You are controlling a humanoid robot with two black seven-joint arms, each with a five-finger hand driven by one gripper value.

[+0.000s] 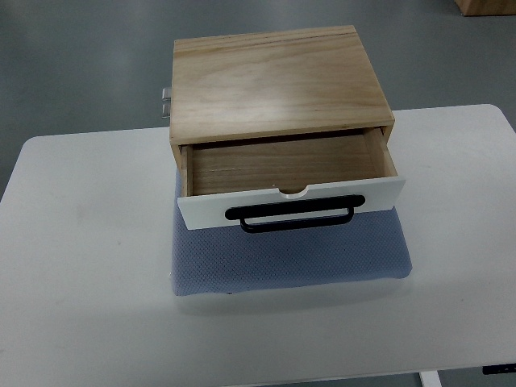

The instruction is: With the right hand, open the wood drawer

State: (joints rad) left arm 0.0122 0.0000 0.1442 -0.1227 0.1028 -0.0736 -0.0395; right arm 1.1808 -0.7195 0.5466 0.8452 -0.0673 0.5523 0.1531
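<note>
- A light wood drawer box (pixel 278 85) is sitting near the middle of a white table (pixel 81 266), toward the far side, its back edge reaching just past the table's far rim.
- Its drawer (pixel 290 165) is standing pulled out toward the camera, showing a bare wooden floor with nothing lying in it.
- The drawer front (pixel 292 203) is painted white, with a small half-round notch cut in the top edge and a black bar handle (pixel 290 215) running across it — the handle is hanging slightly tilted, its right end higher than its left.
- A blue-grey padded mat (pixel 290 262) is lying under the box and spreading out in front of it; the drawer front is overhanging the mat's rear part.
- Open table surface is stretching wide to the left and right of the box and mat, and a clear strip is running between the mat's near edge and the table's near rim.
- A small metal fitting (pixel 164 102) is poking out at the box's left rear corner — too small to make out what it is.
- Grey floor (pixel 81 64) is showing beyond the table, and a brown corner of something (pixel 486 6) is being cut off at the upper right.
- The table's left and right edges are running out of view lower down.
- Neither hand is showing anywhere, so whether fingers are apart or together cannot be told.
</note>
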